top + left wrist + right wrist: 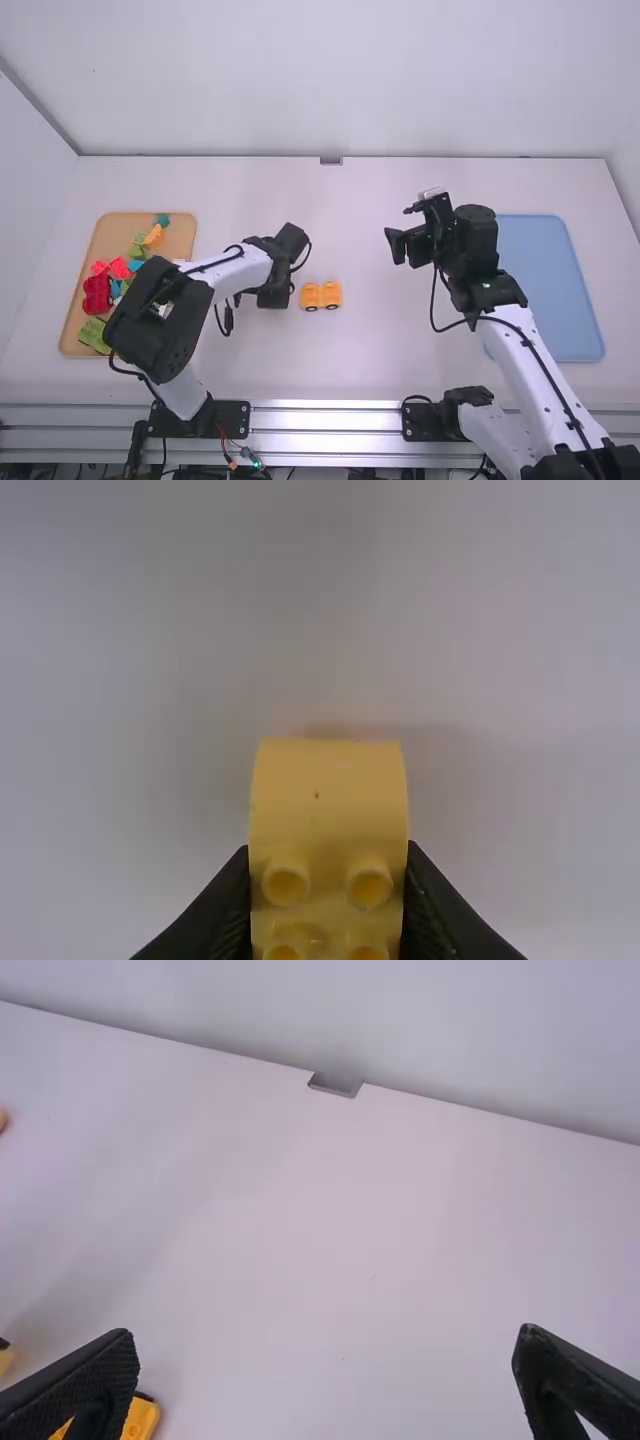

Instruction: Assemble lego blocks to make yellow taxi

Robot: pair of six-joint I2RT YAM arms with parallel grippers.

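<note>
Taxi base point(321, 295) sits near left gripper point(328, 848), at its three o'clock; that gripper pinches a yellow block point(328, 790); right gripper point(327, 1345) gapes wide, empty; setting the block down on the table seems underway; next, let go of it.

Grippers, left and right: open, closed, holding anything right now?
Left gripper: closed on a yellow studded block, one finger on each side.
Right gripper: open, nothing between its fingers.

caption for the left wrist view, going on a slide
Yellow studded LEGO block clamped in the left gripper over the white table.
</note>
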